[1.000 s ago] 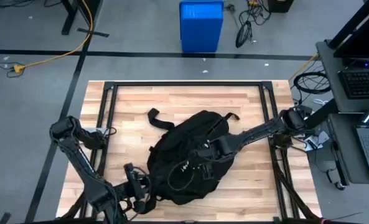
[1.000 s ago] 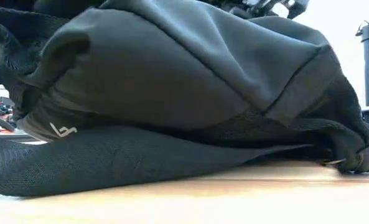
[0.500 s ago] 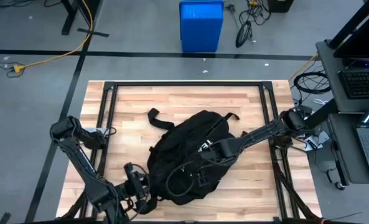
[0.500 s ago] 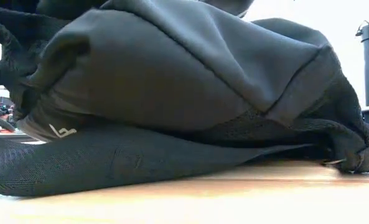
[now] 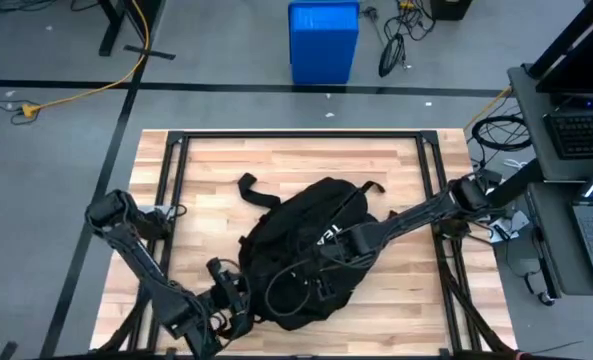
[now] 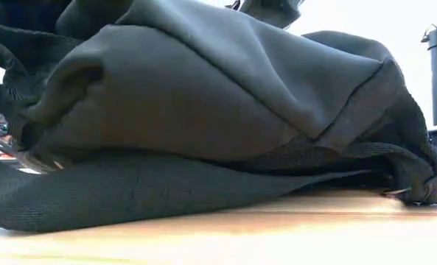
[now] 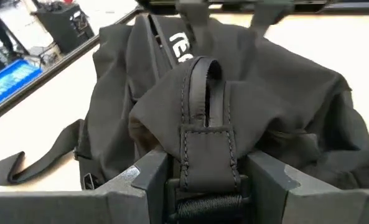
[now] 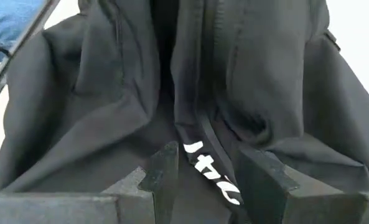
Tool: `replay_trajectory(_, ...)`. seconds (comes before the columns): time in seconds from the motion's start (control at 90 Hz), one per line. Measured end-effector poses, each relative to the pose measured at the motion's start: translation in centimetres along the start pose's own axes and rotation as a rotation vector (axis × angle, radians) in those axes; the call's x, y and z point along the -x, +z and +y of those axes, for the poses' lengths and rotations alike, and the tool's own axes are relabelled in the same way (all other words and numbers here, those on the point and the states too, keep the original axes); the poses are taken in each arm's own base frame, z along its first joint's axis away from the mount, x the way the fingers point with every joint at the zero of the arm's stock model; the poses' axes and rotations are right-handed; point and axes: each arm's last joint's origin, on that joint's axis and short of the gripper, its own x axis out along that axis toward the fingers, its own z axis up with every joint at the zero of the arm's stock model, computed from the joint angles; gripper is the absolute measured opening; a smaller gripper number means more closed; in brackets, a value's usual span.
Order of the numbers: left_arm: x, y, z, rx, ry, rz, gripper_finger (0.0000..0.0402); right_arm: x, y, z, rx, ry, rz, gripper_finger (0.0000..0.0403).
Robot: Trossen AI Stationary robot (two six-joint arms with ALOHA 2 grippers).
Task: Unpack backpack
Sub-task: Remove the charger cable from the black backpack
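Wooden tabletop (image 5: 206,170) is taken up mid-way by the backpack (image 5: 306,250). Its top loop (image 7: 204,124) is between the left gripper's open jaws; the right gripper (image 8: 200,177) is spread over the lettered front. Opening appears underway; the zipper must be found next.

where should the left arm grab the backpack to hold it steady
By the webbing carry loop at the top end of the backpack, coming in from the table's near edge. The loop stands upright and stiff, stitched to a flat tab, so it fits between jaws better than the slack fabric around it. The left gripper already sits there with the tab between its jaws; the right gripper hovers open over the lettering.
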Motion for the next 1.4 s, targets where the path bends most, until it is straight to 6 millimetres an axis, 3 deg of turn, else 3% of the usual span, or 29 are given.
replay_trajectory(0.456,-0.8,0.4,0.3,-0.003,0.006,0.042,0.0151,-2.2,-0.8,-0.1,0.047,0.020,0.052,0.0137)
replay_trajectory(0.833,-0.6,0.3,0.1,0.002,-0.008,0.045,0.0242,-2.2,0.3,-0.5,0.034,0.042,-0.070,0.0138)
replay_trajectory(1.111,-0.8,0.4,0.0,-0.055,-0.023,0.068,0.0258,-2.0,1.2,-0.5,0.068,0.045,-0.165,0.0138)
replay_trajectory(1.4,-0.5,0.9,0.4,-0.048,-0.046,0.100,0.0258,-2.0,1.0,-0.4,0.057,0.050,-0.142,0.0205)
